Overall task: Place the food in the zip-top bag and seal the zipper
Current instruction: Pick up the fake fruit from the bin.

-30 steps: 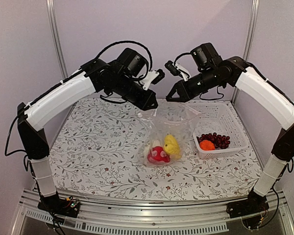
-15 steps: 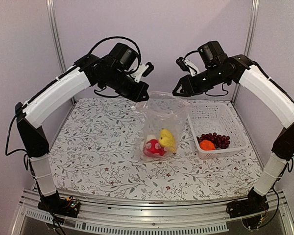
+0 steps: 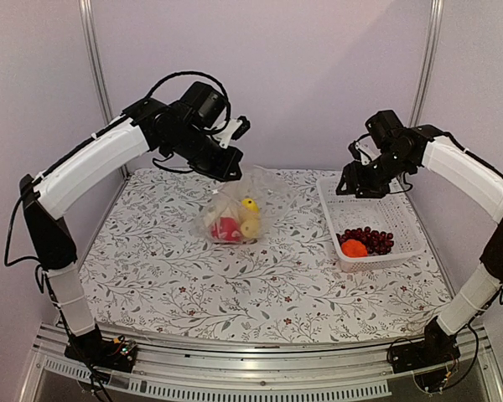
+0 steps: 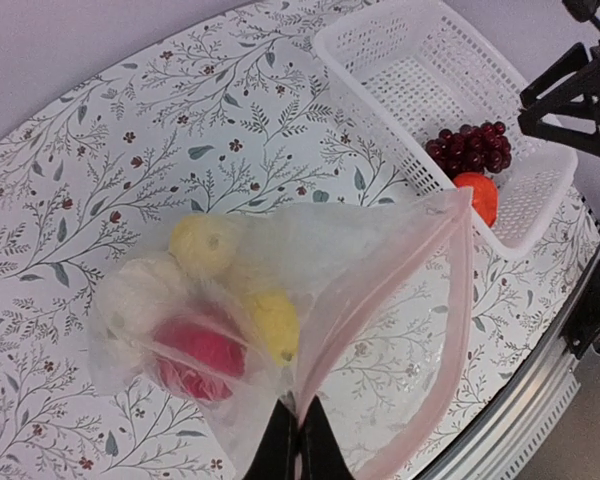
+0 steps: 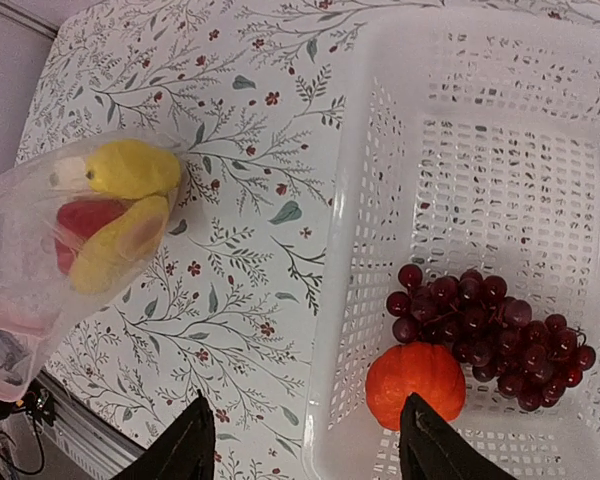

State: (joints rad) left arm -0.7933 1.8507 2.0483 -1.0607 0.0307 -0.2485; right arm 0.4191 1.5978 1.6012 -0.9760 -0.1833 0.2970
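The zip-top bag (image 3: pixel 235 209) hangs left of the table's middle from my left gripper (image 3: pixel 227 172), which is shut on its mouth edge (image 4: pixel 298 440). The pinkish zipper (image 4: pixel 461 300) curves open to the right. Inside the bag lie a red piece (image 4: pixel 200 355), a long yellow piece (image 4: pixel 273 322), a small round yellow one (image 4: pixel 205 243) and a cream-white lump (image 4: pixel 145 295). My right gripper (image 3: pixel 360 186) is open over the basket's left rim (image 5: pixel 302 420), holding nothing. Below it are the orange ball (image 5: pixel 415 385) and the grape bunch (image 5: pixel 490 325).
The white mesh basket (image 3: pixel 329 219) stands at the right on the flowered cloth (image 3: pixel 151 276). Purple walls close the back and sides. The metal rail of the table (image 3: pixel 260 381) runs along the near edge.
The right gripper let go of the bag's mouth, opened and swung right over the basket. The left gripper carried the bag to the left, still shut on its edge.
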